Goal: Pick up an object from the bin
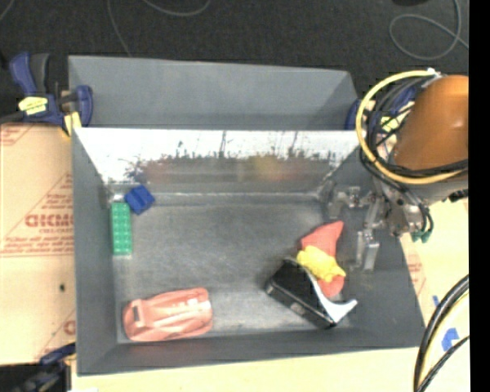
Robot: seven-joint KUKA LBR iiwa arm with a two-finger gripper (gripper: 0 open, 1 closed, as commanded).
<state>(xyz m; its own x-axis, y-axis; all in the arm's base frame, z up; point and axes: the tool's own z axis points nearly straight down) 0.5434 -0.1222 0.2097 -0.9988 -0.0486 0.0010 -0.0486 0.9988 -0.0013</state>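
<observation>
Spotting the gripper [358, 229] low inside the grey metal bin [229, 235], up and to the right of the black box [294, 291]. Showing two bare metal fingers [369, 251], spread apart and clamped on nothing.

Sitting just right of the red wedge [322, 237], which lies directly above the black box and points its narrow tip toward the gap. Touching it or not: cannot tell.

Counting five loose things on the bin floor, one of each kind.
- Starting with that red wedge: smooth, flat-sided, tapering.
- Next, propped on the black box's upper right corner, the wedge's own yellow lump [320, 264], rounded and soft-looking, orange at its lower end.
- Then, at the black box's right end, its own white part [341, 309], curved and pointed.
- On to the black box itself: rectangular, glossy, lying slantwise.
- Over to the far left of the black box, about level with it, one pink packet [167, 313], long, round-ended, shiny like plastic wrap.
- Up and far left of the black box, one green brick [121, 229], studded, laid lengthwise along the wall.
- Higher again from the black box, and as far left, one blue block [139, 198], small, squarish, tilted.
</observation>
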